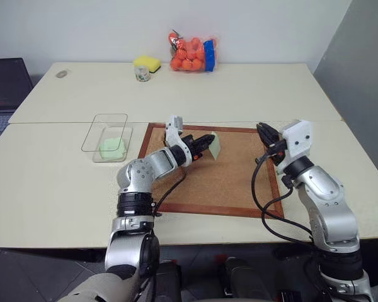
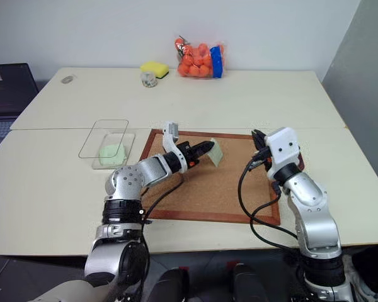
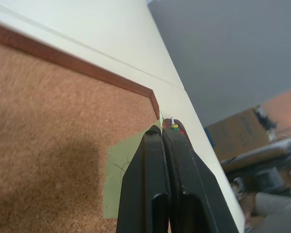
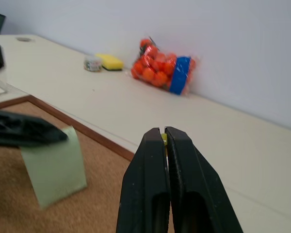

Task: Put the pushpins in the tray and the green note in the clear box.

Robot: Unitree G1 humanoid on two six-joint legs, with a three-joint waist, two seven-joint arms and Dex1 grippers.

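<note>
Two grippers are closed — the left gripper (image 1: 209, 139) pinching the green note (image 1: 215, 146) above the corkboard (image 1: 233, 182). Its target, the clear box (image 1: 107, 137), sits off the corkboard's left edge — nearer this arm. The right gripper (image 4: 164, 138) pinches something tiny and yellow.

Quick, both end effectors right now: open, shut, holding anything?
Left end effector: shut on the green note, lifted over the corkboard.
Right end effector: shut; something small and yellow shows between its tips.

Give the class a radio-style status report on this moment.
Left end effector shut on green note, above corkboard. Right end effector shut on something small and yellow. Clear box unobstructed.
</note>
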